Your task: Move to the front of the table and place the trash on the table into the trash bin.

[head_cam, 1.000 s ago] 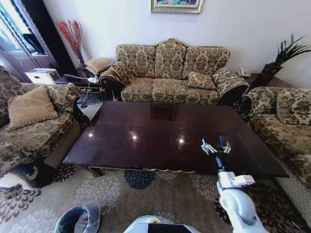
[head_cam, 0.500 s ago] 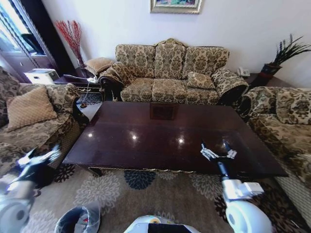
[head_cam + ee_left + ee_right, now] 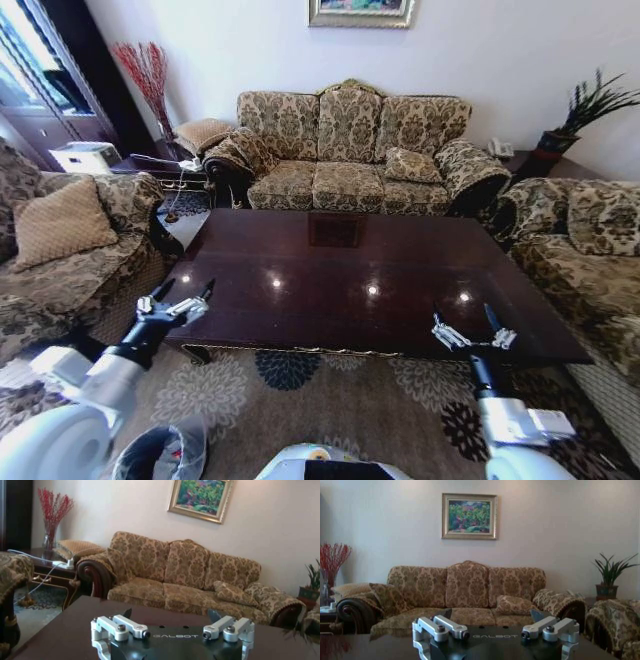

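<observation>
Grippers both spread, holding nothing | left gripper [image 3: 175, 299] at near-left table corner, right gripper [image 3: 470, 330] over near-right edge | coffee table [image 3: 340, 275] ahead of both, no trash on its top | trash bin [image 3: 160, 455] below left arm | risk: arm knocks bin.

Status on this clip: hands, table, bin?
Left hand open, right hand open, both empty at table front edge. Tabletop bare. Trash bin on the floor, robot's left.
</observation>
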`<state>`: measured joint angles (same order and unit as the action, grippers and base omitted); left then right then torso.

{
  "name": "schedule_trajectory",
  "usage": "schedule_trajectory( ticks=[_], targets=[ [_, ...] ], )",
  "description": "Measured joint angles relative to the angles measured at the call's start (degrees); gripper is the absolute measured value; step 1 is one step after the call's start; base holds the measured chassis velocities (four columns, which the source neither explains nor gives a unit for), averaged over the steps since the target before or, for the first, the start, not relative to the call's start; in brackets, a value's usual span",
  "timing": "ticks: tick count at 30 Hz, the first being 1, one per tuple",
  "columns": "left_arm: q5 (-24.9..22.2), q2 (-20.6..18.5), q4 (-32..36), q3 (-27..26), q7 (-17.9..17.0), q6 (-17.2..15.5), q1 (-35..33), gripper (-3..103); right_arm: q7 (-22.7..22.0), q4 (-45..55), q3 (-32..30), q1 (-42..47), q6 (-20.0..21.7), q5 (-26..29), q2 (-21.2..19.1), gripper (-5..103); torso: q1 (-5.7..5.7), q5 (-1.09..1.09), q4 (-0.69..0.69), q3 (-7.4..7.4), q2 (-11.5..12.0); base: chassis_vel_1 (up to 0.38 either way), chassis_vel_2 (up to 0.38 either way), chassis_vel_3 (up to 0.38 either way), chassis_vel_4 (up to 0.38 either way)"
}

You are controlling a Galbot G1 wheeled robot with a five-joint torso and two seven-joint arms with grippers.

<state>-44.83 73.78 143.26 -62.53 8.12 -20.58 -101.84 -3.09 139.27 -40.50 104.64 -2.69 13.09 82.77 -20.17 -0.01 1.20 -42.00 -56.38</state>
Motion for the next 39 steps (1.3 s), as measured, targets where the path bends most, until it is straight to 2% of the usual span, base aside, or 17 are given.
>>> schedule_trajectory(
  ticks=[6,39],
  targets=[
    [-0.33,0.60,-0.05,-0.59,-0.38,0.18,-0.10,100,1.67,1.17,1.18,-0.13,0.46,1.73,0.76,100,0.00,0.01,-0.01,0.00,0.00,0.000,0.000,0.000,0.000],
    [-0.54,0.60,0.21,-1.02,-0.67,-0.05,0.05,100,1.90,1.33,1.17,-0.28,0.63,2.23,0.75,100,-0.01,0.00,-0.01,0.00,0.00,0.000,0.000,0.000,0.000]
  ],
)
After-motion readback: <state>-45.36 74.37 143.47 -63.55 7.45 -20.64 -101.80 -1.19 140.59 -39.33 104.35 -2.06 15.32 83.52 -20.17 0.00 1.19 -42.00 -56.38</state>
